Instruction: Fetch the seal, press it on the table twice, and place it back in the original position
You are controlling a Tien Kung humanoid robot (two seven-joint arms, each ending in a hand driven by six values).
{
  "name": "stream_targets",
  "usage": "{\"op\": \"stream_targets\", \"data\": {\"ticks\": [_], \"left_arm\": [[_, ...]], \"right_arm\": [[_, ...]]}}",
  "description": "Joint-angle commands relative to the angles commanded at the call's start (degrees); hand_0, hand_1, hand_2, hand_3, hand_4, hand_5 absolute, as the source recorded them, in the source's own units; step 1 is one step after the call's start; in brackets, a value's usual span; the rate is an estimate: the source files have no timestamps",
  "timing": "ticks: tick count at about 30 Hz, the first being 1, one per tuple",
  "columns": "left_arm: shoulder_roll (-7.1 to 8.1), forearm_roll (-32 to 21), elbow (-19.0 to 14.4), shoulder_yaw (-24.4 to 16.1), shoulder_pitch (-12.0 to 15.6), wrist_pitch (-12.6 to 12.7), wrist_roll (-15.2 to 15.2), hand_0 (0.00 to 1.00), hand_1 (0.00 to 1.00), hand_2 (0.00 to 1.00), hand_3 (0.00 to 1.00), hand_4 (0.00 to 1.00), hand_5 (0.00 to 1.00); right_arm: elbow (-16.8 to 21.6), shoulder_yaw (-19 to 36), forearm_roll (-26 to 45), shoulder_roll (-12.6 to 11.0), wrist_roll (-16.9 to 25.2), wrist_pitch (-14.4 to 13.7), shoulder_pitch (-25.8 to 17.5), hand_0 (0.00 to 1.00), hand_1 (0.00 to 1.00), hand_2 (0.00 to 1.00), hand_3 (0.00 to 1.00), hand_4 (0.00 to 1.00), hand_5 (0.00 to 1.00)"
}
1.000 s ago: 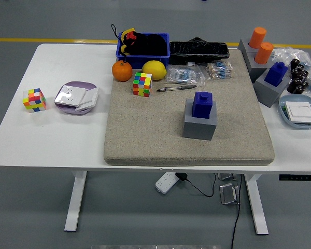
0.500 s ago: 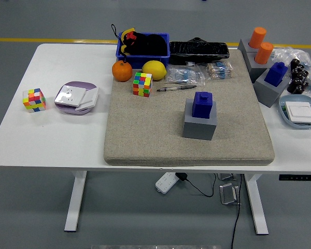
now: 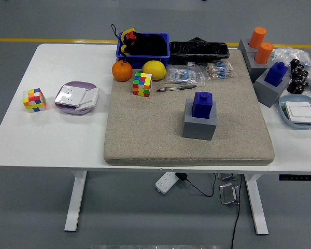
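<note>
A blue seal [image 3: 203,104] stands upright in a grey block holder [image 3: 199,126] on the beige mat [image 3: 145,129], right of the mat's middle. A second blue seal [image 3: 276,73] sits in another grey holder [image 3: 268,91] at the table's right side, off the mat. Two orange seals [image 3: 257,37] [image 3: 263,52] stand in grey holders behind it. Neither robot hand is in view.
On the mat's far edge lie a puzzle cube [image 3: 142,84], an orange [image 3: 122,71], a lemon [image 3: 154,69], a pen [image 3: 175,88] and plastic packets [image 3: 185,75]. A blue bin [image 3: 143,50] stands behind. Left on the white table [image 3: 52,135] are another cube [image 3: 34,99] and a purple plate [image 3: 75,97]. A blue dish [image 3: 299,111] sits far right.
</note>
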Motion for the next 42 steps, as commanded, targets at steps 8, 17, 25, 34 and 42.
{"op": "stream_targets", "data": {"ticks": [8,17,25,34,42], "left_arm": [[0.00,0.00,0.01,-0.08,0.05,-0.01,-0.02,0.808,0.814,0.790,0.841,0.786,0.396],[-0.01,0.06,0.02,-0.16,0.00,0.00,-0.02,0.807,0.815,0.789,0.841,0.785,0.396],[-0.03,0.10,0.02,-0.25,0.08,0.04,-0.03,0.808,0.814,0.789,0.841,0.785,0.396],[-0.09,0.12,0.02,-0.27,0.20,0.01,-0.03,0.807,0.814,0.789,0.841,0.785,0.395],[-0.10,0.06,0.04,-0.20,0.10,-0.10,-0.05,0.809,0.815,0.789,0.841,0.785,0.395]], "right_arm": [[-0.02,-0.01,-0.07,0.02,-0.03,-0.09,-0.05,0.863,0.758,0.705,0.678,0.837,0.275],[-0.03,0.18,-0.10,-0.03,-0.02,-0.15,0.03,0.862,0.758,0.704,0.675,0.832,0.273],[0.07,0.21,-0.09,0.00,-0.07,-0.12,0.02,0.861,0.757,0.704,0.673,0.829,0.271],[0.11,0.19,-0.06,-0.04,-0.05,-0.15,-0.09,0.860,0.756,0.703,0.671,0.822,0.267],[0.11,0.23,-0.03,-0.07,-0.06,-0.19,0.01,0.860,0.755,0.703,0.669,0.819,0.265]]}}
